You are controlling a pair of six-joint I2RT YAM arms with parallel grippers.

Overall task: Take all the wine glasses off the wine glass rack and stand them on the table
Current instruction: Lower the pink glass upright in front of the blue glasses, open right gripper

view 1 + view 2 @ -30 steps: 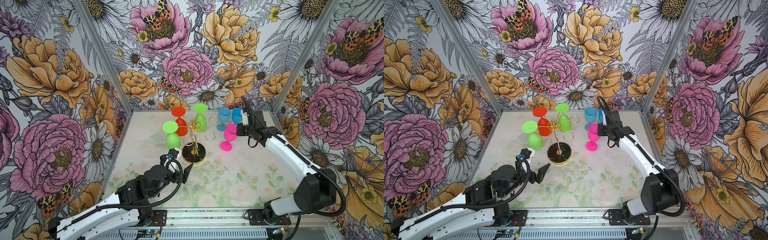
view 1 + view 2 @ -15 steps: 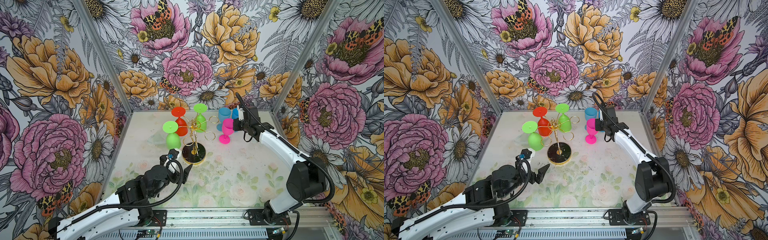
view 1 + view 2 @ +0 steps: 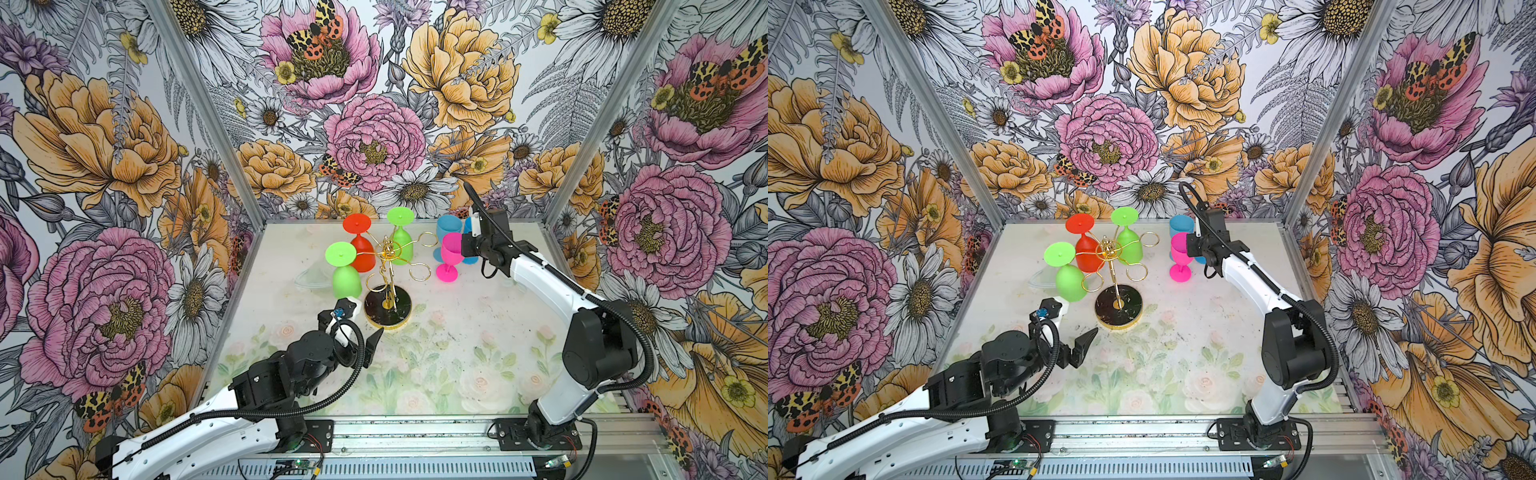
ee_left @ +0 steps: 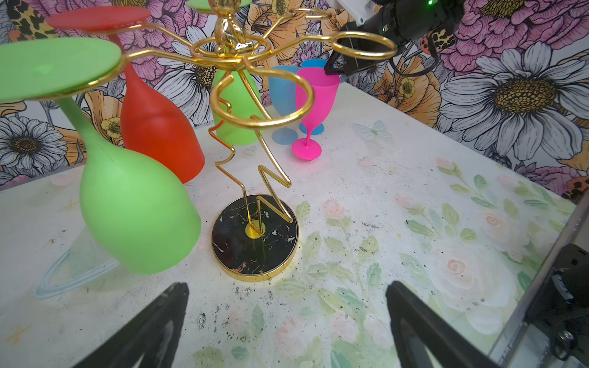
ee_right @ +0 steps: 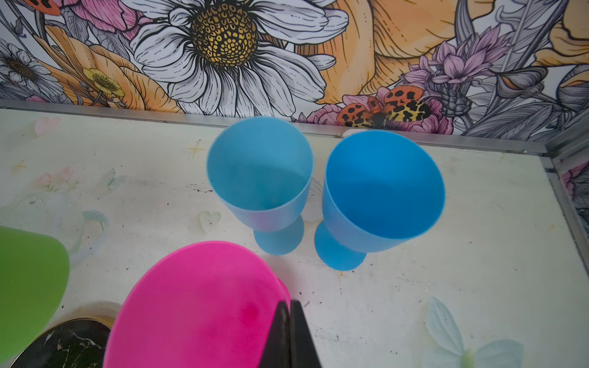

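Noted thin gold wire wine glass rack (image 3: pixel 388 254) upright mid-table on its round black base. Counted three plastic glasses hung bowl-down from its loops: two green glasses (image 3: pixel 346 278) (image 3: pixel 402 249), one red glass (image 3: pixel 362 255). Found pink plastic wine glass (image 3: pixel 452 249) off the rack, upright just to its right. Saw right gripper (image 5: pixel 290 331) pinched tight on its rim. Cannot tell whether its foot touches the pale floral tabletop (image 3: pixel 457 353). Logged two blue plastic glasses (image 5: pixel 259 178) (image 5: pixel 382 191) upright, side by side just behind it. Saw left gripper (image 3: pixel 365 318) high, in front of the rack, fingers spread wide, holding nothing.
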